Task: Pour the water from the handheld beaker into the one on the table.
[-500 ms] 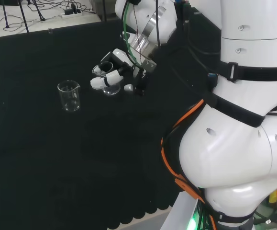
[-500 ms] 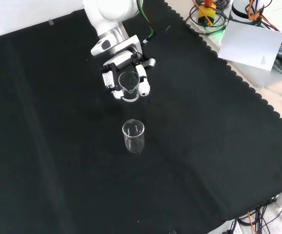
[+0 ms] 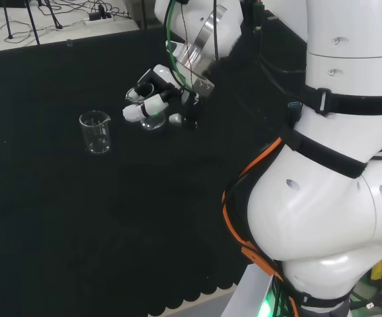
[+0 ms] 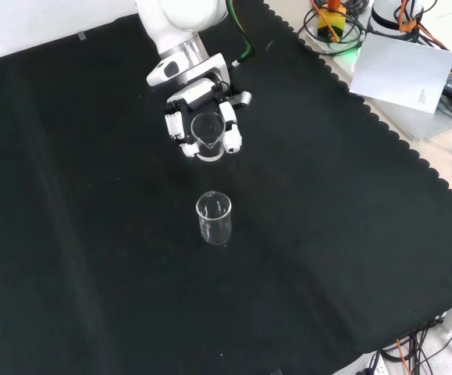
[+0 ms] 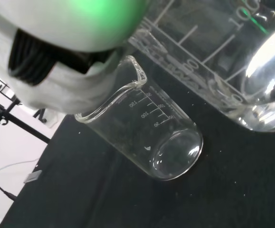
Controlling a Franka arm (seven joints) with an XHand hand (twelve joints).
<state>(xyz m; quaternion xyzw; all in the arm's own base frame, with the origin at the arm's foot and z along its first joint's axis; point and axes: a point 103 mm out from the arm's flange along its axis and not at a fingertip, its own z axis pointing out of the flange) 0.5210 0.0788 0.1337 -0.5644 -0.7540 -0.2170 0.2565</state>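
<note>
2 beakers [image 4: 214,218] [image 4: 207,131] — 1 in hand [image 4: 202,105]

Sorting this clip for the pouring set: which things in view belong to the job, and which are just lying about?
Part of the job:
- hand, fingers curled round the held beaker
- held beaker
- empty beaker standing on the black cloth

Just lying about:
- white sheet beyond the cloth's edge, front view
- cables behind the bench, head view

Head view looks over the arm [image 3: 336,198]; front view faces it; both share the cloth [image 4: 93,273]
</note>
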